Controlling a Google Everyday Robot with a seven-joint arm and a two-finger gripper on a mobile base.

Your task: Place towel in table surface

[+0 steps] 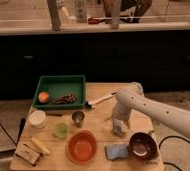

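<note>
The light tan wooden table surface [99, 125] fills the lower half of the camera view. My white arm reaches in from the right and bends down over the table's right half. My gripper [119, 128] points down, close above or on the tabletop, just behind a blue-grey folded cloth-like piece [116, 151] that lies flat near the front edge; this may be the towel. A pale shape hangs at the gripper's tip; I cannot tell whether it is cloth or part of the gripper.
A green tray [59, 85] with an orange fruit [43, 96] sits at the back left. A white-handled brush [100, 101], metal cup [78, 118], green cup [61, 130], white container [37, 119], orange bowl [82, 146] and dark bowl [142, 145] stand around.
</note>
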